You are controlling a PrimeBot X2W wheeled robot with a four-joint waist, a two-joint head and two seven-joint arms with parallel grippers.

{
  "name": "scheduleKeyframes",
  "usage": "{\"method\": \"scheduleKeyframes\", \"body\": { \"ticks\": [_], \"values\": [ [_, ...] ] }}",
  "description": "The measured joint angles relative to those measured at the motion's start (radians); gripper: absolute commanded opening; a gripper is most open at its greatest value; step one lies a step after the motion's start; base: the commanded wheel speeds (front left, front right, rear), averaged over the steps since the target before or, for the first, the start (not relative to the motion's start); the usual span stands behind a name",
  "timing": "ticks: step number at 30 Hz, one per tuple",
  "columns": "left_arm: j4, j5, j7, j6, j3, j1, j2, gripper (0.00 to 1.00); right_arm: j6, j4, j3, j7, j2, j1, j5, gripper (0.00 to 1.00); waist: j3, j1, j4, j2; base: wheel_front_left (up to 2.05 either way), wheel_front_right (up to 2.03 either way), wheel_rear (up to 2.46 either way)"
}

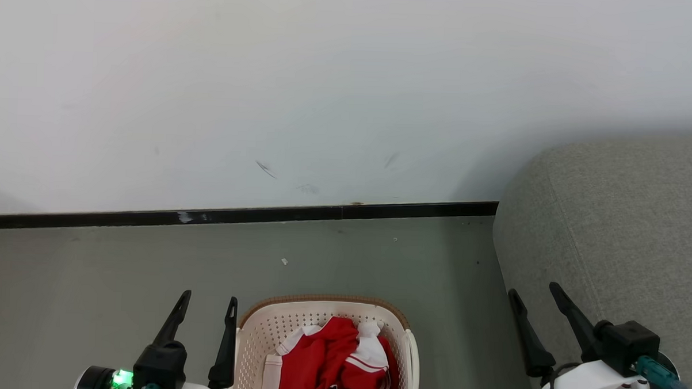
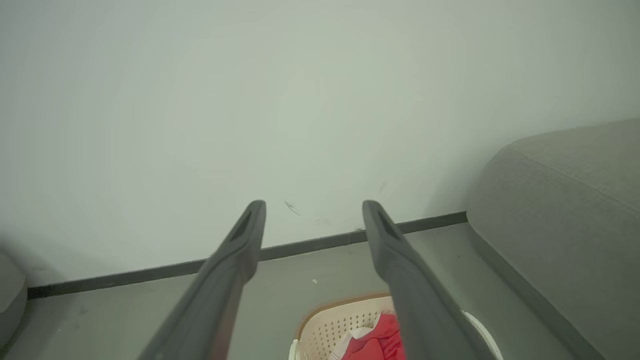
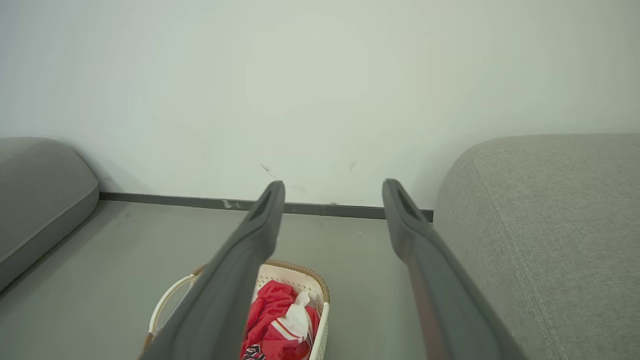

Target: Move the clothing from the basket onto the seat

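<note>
Left hand (image 1: 210, 296), fingers spread and empty, hangs just beside the basket (image 1: 260, 330); red clothing (image 1: 323, 355) lies heaped inside it, on the floor (image 1: 119, 255); right hand (image 1: 532, 288), likewise open and empty, hangs by the grey seat (image 1: 621, 227).

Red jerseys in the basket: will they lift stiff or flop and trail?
Probably floppy: the red jerseys lie crumpled and folded. Likely light, being thin cloth. Heaped together in the basket, a second piece may drag up too.

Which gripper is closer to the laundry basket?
The left gripper, right beside the basket rim; the right gripper hangs farther off, at the edge of the grey sofa.
</note>
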Motion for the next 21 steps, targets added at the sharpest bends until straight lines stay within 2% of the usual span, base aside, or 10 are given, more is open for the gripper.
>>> {"method": "scheduleKeyframes", "body": {
  "ticks": [9,21],
  "values": [
    [-0.005,0.109,-0.032,0.034,-0.013,0.001,0.001,1.0,0.0,-0.017,-0.006,-0.027,0.012,0.019,-0.121,1.0,-0.002,0.0,0.002,0.0,0.0,0.0,0.0],
    [0.005,0.08,-0.032,0.035,0.008,0.002,-0.015,1.0,0.0,-0.02,-0.013,-0.027,0.012,0.02,-0.097,1.0,-0.001,-0.0001,0.0,0.0,0.0,0.0,0.0]
  ]
}}
